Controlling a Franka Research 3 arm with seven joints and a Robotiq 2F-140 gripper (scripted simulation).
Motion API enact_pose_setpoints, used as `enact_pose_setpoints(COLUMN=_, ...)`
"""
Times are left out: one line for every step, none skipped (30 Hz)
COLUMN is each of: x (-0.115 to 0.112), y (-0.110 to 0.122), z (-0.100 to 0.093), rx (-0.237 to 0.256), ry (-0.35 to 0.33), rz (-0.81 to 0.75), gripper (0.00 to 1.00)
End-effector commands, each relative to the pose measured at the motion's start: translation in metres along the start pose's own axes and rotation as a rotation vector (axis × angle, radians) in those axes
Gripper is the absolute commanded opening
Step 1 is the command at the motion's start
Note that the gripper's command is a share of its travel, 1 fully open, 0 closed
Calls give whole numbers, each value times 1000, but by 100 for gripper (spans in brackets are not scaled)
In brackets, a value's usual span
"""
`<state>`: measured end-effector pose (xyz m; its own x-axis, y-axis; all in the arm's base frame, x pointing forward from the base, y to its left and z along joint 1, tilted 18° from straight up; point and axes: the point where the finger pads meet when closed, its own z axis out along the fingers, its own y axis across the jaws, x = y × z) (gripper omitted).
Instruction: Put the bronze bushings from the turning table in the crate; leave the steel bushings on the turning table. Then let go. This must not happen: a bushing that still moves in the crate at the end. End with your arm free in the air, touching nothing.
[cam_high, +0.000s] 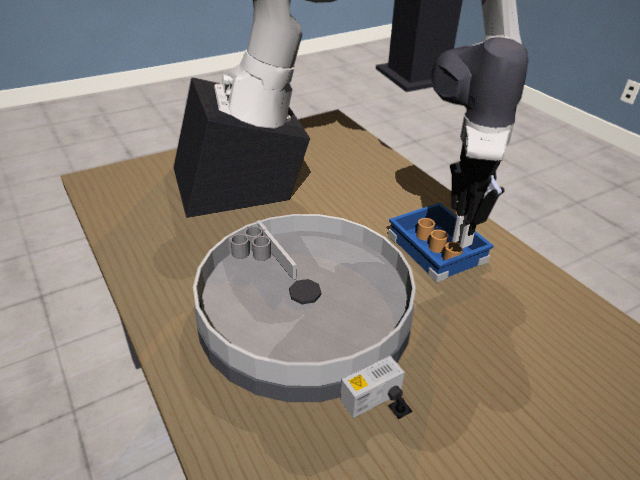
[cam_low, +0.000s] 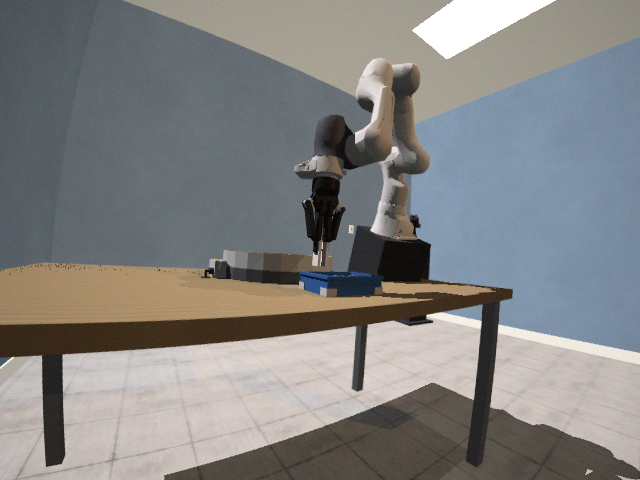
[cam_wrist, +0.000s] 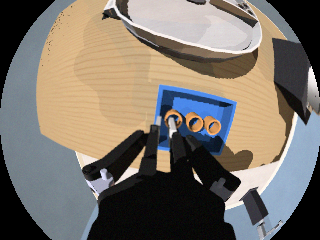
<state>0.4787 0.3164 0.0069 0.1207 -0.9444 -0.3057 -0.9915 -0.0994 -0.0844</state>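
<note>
The blue crate (cam_high: 460, 267) (cam_low: 351, 286) (cam_wrist: 197, 93) holds three bronze bushings in a row: one (cam_high: 425, 230) (cam_wrist: 206, 123) toward the robot base, a middle one (cam_high: 438, 241) (cam_wrist: 188, 120), and one (cam_high: 453, 251) (cam_wrist: 168, 114) nearest the gripper. My gripper (cam_high: 462, 240) (cam_low: 321, 260) (cam_wrist: 164, 123) is open by a narrow gap, with nothing between the fingertips. It points down just above the crate, beside and partly over the nearest bushing. Three steel bushings (cam_high: 239, 246) (cam_high: 261, 248) (cam_high: 253, 232) stand upright together on the turning table (cam_high: 351, 320) (cam_low: 266, 263), beside its divider.
The turning table has a raised rim, a pale divider bar (cam_high: 279, 253) and a dark hub (cam_high: 305, 291). A control box (cam_high: 372, 384) is on its near side. The arm's black pedestal (cam_high: 242, 165) (cam_low: 392, 255) stands behind. The crate's low walls surround the bronze bushings.
</note>
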Motion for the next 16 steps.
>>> enact_pose_setpoints(x=-1, y=5, z=-6, rx=-16, ry=-2, rz=0, gripper=10)
enact_pose_setpoints(x=-1, y=5, z=-11, rx=-16, ry=-2, rz=0, gripper=10)
enact_pose_setpoints(x=-1, y=5, z=-16, rx=-16, ry=-2, rz=0, gripper=10)
enact_pose_setpoints(x=-1, y=5, z=-21, rx=-16, ry=-2, rz=0, gripper=10)
enact_pose_setpoints(x=0, y=5, z=-26, rx=-16, ry=-2, rz=0, gripper=10)
enact_pose_setpoints(x=0, y=5, z=-30, rx=-16, ry=-2, rz=0, gripper=10)
enact_pose_setpoints(x=0, y=5, z=-34, rx=-16, ry=-2, rz=0, gripper=10)
enact_pose_setpoints(x=0, y=5, z=-38, rx=-16, ry=-2, rz=0, gripper=10)
enact_pose_setpoints(x=0, y=5, z=-42, rx=-16, ry=-2, rz=0, gripper=10)
enact_pose_setpoints(x=0, y=4, z=-45, rx=-16, ry=-2, rz=0, gripper=10)
enact_pose_setpoints(x=0, y=4, z=-47, rx=-16, ry=-2, rz=0, gripper=10)
enact_pose_setpoints(x=0, y=4, z=-47, rx=-16, ry=-2, rz=0, gripper=10)
enact_pose_setpoints(x=0, y=4, z=-47, rx=-16, ry=-2, rz=0, gripper=10)
enact_pose_setpoints(x=0, y=4, z=-47, rx=-16, ry=-2, rz=0, gripper=10)
enact_pose_setpoints(x=0, y=4, z=-47, rx=-16, ry=-2, rz=0, gripper=10)
enact_pose_setpoints(x=0, y=4, z=-47, rx=-16, ry=-2, rz=0, gripper=10)
